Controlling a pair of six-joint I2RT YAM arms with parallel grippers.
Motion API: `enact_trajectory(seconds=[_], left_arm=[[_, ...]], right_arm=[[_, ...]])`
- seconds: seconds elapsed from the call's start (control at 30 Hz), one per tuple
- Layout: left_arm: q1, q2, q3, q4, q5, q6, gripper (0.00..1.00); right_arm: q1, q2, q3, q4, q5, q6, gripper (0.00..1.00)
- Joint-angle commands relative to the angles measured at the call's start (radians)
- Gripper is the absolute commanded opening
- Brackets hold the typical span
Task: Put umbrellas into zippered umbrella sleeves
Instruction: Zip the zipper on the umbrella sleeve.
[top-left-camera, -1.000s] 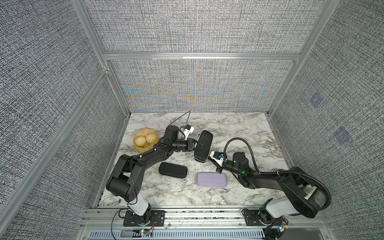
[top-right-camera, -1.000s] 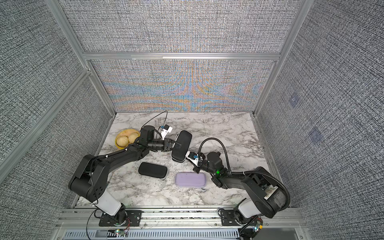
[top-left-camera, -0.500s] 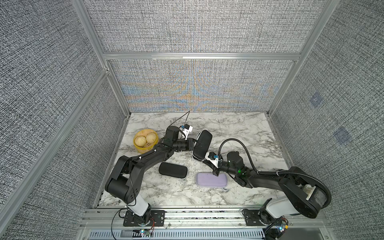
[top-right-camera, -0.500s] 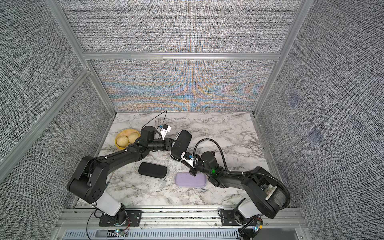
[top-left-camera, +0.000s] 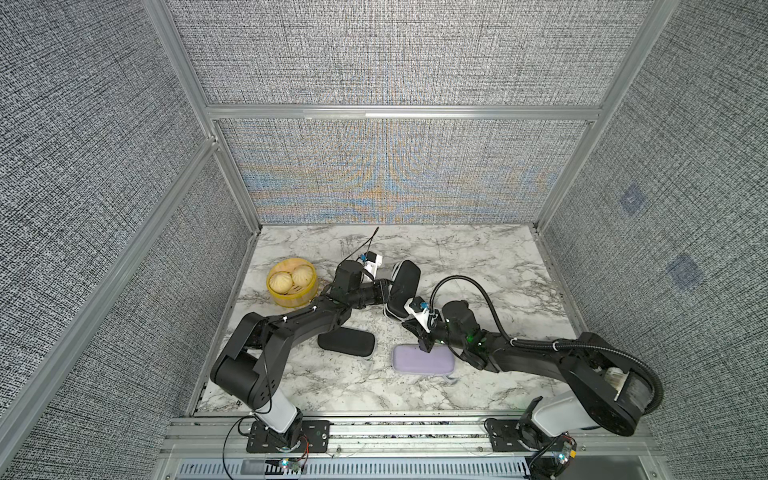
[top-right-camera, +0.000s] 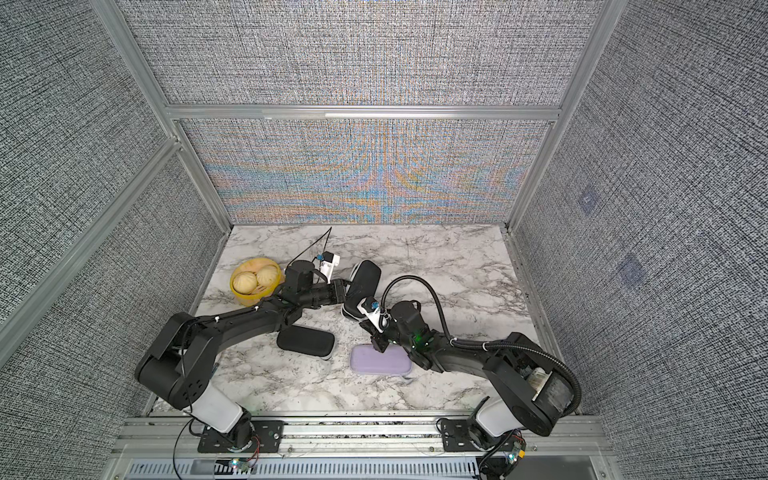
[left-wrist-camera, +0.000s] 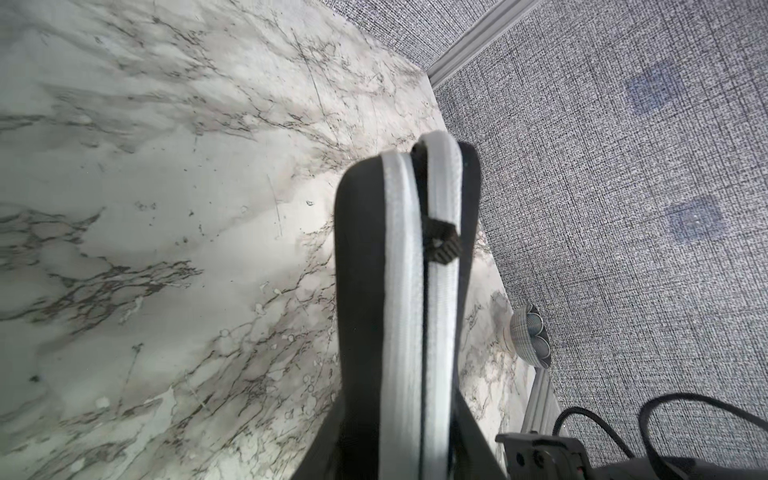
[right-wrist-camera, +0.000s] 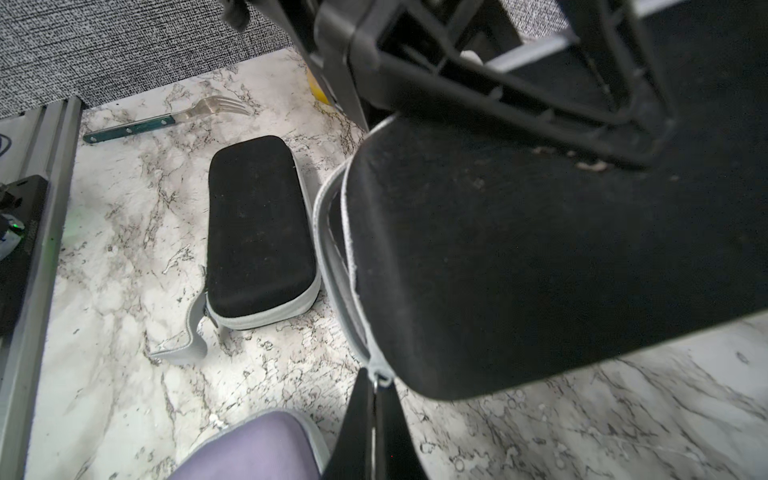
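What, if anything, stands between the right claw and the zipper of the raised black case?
Nothing visible: the right claw, shut, meets the zipper at one end of the case.

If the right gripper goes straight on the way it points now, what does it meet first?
The black oblong hard-shell case with grey zipper edge, held by the left gripper. The shut right gripper sits at its zipper end; contact seems immediate.
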Motion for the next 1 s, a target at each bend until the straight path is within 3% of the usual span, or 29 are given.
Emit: enact_trajectory(seconds=[0.0,0.33,0.47,0.77,0.97], left_arm=[[-0.011,0.016,-0.008,0.16,-0.158,-0.009,0.0],[-0.08,0.021,-0.09,0.322,-0.27,-0.065,0.0],[-0.082,0.043,-0.115,0.362,-0.306,-0.085,0.0],[-0.092,0.209,-0.125,0.494,-0.313,-0.15,0.0],[-0.089,0.273,-0.111,0.488,-0.272,-0.164,0.0]], right_arm=[[0.019,0.014,0.025,0.087,-0.13,0.072,0.0],[0.02,0.071,0.114,0.046,-0.058,0.211,0.0],[0.017,0.12,0.138,0.111,-0.057,0.284,0.0],[-0.023,0.256,0.239,0.136,-0.107,0.428,0.0],[-0.091,0.306,0.354,-0.168,-0.124,0.415,0.0]])
